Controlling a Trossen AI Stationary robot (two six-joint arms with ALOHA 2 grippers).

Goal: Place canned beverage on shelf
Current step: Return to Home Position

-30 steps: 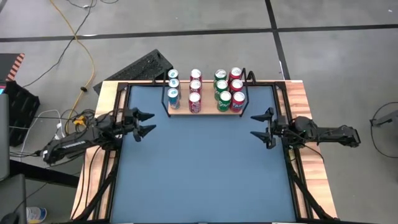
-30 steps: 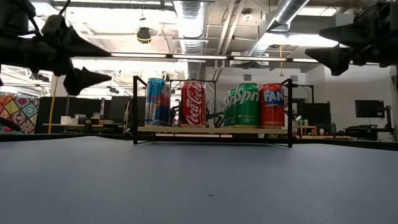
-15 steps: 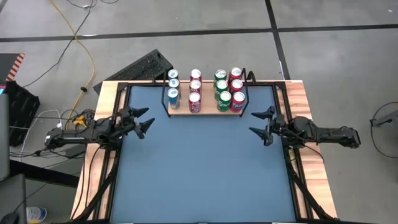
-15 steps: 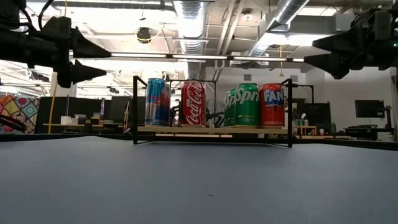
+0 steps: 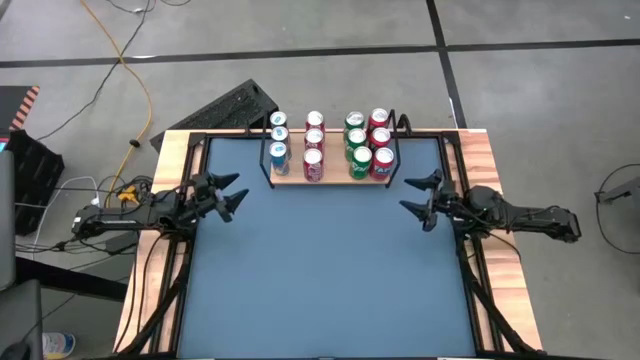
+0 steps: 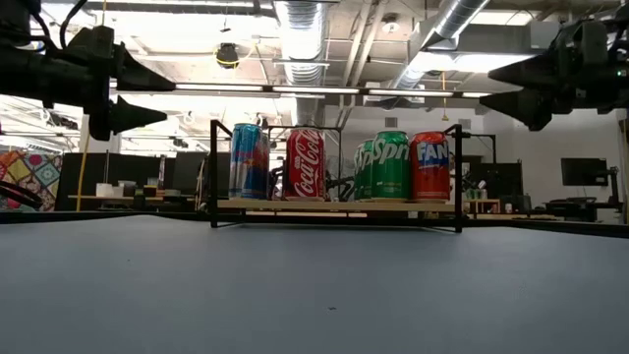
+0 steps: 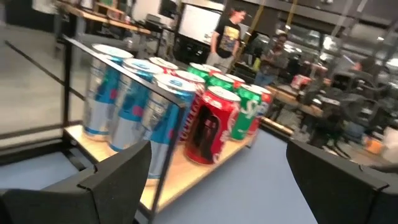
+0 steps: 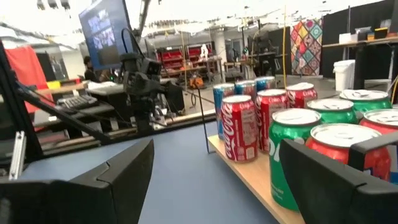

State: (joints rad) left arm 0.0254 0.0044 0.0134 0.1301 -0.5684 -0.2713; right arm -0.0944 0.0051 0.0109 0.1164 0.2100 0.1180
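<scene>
Wood shelf point(image 5: 336, 177) w/ cans point(image 5: 314, 165), keyboard point(image 5: 228, 107) behind; L hand point(image 5: 239, 189), R hand point(image 5: 404, 196) open.

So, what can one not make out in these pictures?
Low view: the front four cans hide the rear cans on the light-wood shelf with black wire ends.
High view: brand names are too small.
Left wrist view: blur smears the blue-and-silver cans.
Right wrist view: the dark finger of the open right gripper covers the base of the nearest red can.
Open left gripper: at the table's left.
</scene>
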